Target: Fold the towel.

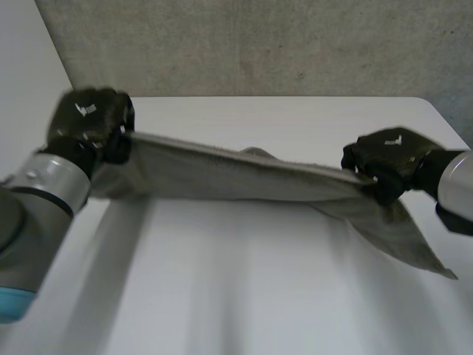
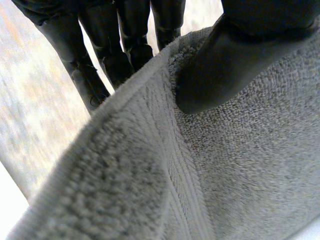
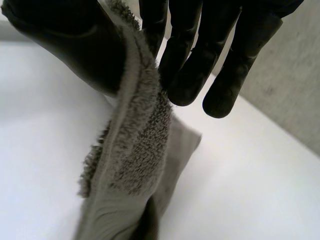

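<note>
The left hand (image 1: 89, 118) and the right hand (image 1: 384, 159) are each pinching one end of the towel (image 1: 229, 174) between thumb and fingers, holding it taut above the table (image 1: 244, 281), probably to flatten it for folding.

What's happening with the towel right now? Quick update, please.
Left hand pinches one towel end, right hand the other. Towel stretched between them over table, one corner drooping.
</note>
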### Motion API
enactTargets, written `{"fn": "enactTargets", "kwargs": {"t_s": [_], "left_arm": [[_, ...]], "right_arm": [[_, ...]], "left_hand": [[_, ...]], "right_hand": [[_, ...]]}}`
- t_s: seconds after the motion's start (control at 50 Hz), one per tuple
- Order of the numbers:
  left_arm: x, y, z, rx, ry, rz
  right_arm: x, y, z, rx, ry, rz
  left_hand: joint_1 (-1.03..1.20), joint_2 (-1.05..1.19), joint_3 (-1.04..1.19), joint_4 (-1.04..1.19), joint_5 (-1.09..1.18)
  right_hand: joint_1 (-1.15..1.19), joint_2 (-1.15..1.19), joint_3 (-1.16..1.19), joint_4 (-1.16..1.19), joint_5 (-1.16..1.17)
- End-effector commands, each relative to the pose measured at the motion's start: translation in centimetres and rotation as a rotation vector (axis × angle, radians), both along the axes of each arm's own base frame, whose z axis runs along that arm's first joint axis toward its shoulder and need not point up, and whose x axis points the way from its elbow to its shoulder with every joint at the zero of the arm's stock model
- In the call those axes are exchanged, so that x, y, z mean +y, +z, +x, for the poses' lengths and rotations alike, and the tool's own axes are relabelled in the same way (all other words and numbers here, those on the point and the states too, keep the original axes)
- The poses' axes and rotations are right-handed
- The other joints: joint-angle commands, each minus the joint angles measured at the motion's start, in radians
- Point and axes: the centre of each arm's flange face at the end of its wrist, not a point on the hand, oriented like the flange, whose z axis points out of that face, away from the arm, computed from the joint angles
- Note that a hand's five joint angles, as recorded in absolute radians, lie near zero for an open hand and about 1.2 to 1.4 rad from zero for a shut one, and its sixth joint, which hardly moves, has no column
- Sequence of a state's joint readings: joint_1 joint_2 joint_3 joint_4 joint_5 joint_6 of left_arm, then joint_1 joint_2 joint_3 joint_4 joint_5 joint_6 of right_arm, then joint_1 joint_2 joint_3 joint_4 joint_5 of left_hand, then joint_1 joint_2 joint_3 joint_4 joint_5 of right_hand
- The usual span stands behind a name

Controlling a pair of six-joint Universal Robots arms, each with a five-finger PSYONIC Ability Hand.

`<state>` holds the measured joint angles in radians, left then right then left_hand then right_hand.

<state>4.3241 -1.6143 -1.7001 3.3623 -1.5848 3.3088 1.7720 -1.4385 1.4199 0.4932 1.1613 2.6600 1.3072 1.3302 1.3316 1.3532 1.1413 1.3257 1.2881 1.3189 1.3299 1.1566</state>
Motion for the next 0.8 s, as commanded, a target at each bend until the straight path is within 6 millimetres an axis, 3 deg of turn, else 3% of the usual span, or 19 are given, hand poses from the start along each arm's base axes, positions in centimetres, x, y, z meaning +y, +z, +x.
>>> {"fn": "enactTargets", "kwargs": {"t_s": [0.02,0.18,0.26,0.3,0.34,0.36,0.4,0.42,0.44,0.46,0.5,0.52,0.56,0.6,0.68,0.72,0.74,0.78,0.8], "left_arm": [[0.4,2.8,0.0,0.001,-0.072,0.003],[-6.8,-5.5,-1.8,-0.122,-0.053,0.294],[-9.8,-6.2,-2.6,-0.144,-0.027,0.278],[-11.4,-5.4,-2.9,-0.137,-0.001,0.227],[-13.8,-1.8,-3.6,-0.086,0.050,0.083],[-13.8,-1.7,-3.6,-0.086,0.050,0.082],[-14.9,4.7,-3.9,0.030,0.096,-0.137],[-14.9,4.7,-3.9,0.031,0.097,-0.138],[-14.8,7.9,-4.1,0.101,0.103,-0.246],[-14.8,8.0,-4.1,0.102,0.104,-0.247],[-13.4,14.1,-3.8,0.247,0.099,-0.455],[-13.4,14.1,-3.8,0.248,0.098,-0.456],[-11.9,17.8,-3.3,0.334,0.085,-0.605],[-11.6,18.3,-3.3,0.347,0.077,-0.642],[-11.9,16.7,-3.4,0.327,0.066,-0.615],[-12.7,12.4,-3.7,0.264,0.049,-0.497],[-12.7,12.4,-3.7,0.263,0.049,-0.496],[-13.0,6.8,-3.7,0.188,0.029,-0.346],[-13.0,6.7,-3.7,0.188,0.029,-0.345]], "right_arm": [[-1.8,1.6,0.6,0.051,0.029,-0.053],[-5.7,-5.0,3.3,0.295,0.053,0.015],[-7.7,-6.1,5.0,0.366,0.013,-0.068],[-10.3,-3.8,6.9,0.300,-0.052,-0.264],[-11.5,-1.5,7.6,0.219,-0.087,-0.398],[-11.5,-1.4,7.6,0.218,-0.088,-0.399],[-12.7,4.5,8.5,-0.007,-0.158,-0.662],[-12.7,4.5,8.5,-0.008,-0.159,-0.663],[-12.4,7.9,8.3,-0.128,-0.180,-0.783],[-11.9,10.5,8.1,-0.218,-0.194,-0.880],[-11.7,12.0,7.7,-0.281,-0.199,-0.945],[-11.7,12.0,7.7,-0.282,-0.199,-0.946],[-11.1,13.0,7.7,-0.322,-0.177,-0.991],[-11.0,12.8,7.7,-0.317,-0.163,-0.984],[-10.9,9.5,8.2,-0.257,-0.100,-0.866],[-10.8,8.0,8.3,-0.231,-0.076,-0.812],[-10.8,7.9,8.3,-0.231,-0.076,-0.811],[-10.2,4.5,8.4,-0.183,-0.027,-0.697],[-10.2,4.5,8.4,-0.183,-0.026,-0.696]], "left_hand": [[0.089,0.066,0.065,0.043,0.080],[0.089,0.066,0.065,0.043,0.080],[0.089,0.066,0.065,0.043,0.080],[0.089,0.066,0.065,0.043,0.080],[0.089,0.066,0.065,0.043,0.080],[0.089,0.066,0.065,0.043,0.080],[0.089,0.066,0.065,0.043,0.080],[0.089,0.066,0.065,0.043,0.080],[0.089,0.066,0.065,0.043,0.080],[0.089,0.066,0.065,0.043,0.080],[0.089,0.066,0.065,0.043,0.080],[0.089,0.066,0.065,0.043,0.080],[0.089,0.066,0.065,0.043,0.080],[0.089,0.066,0.065,0.043,0.080],[0.089,0.066,0.065,0.043,0.080],[0.089,0.066,0.065,0.043,0.080],[0.089,0.066,0.065,0.043,0.080],[0.089,0.066,0.065,0.043,0.080],[0.089,0.066,0.065,0.043,0.080]], "right_hand": [[0.071,0.108,0.077,0.066,0.065],[0.071,0.108,0.077,0.066,0.065],[0.071,0.108,0.077,0.066,0.065],[0.071,0.108,0.077,0.066,0.065],[0.071,0.108,0.077,0.066,0.065],[0.071,0.108,0.077,0.066,0.065],[0.071,0.108,0.077,0.066,0.065],[0.071,0.108,0.077,0.066,0.065],[0.071,0.108,0.077,0.066,0.065],[0.071,0.108,0.077,0.066,0.065],[0.071,0.108,0.077,0.066,0.065],[0.071,0.108,0.077,0.066,0.065],[0.071,0.108,0.077,0.066,0.065],[0.071,0.108,0.077,0.066,0.065],[0.071,0.108,0.077,0.066,0.065],[0.071,0.108,0.077,0.066,0.065],[0.071,0.108,0.077,0.066,0.065],[0.071,0.108,0.077,0.066,0.065],[0.071,0.108,0.077,0.066,0.065]]}}
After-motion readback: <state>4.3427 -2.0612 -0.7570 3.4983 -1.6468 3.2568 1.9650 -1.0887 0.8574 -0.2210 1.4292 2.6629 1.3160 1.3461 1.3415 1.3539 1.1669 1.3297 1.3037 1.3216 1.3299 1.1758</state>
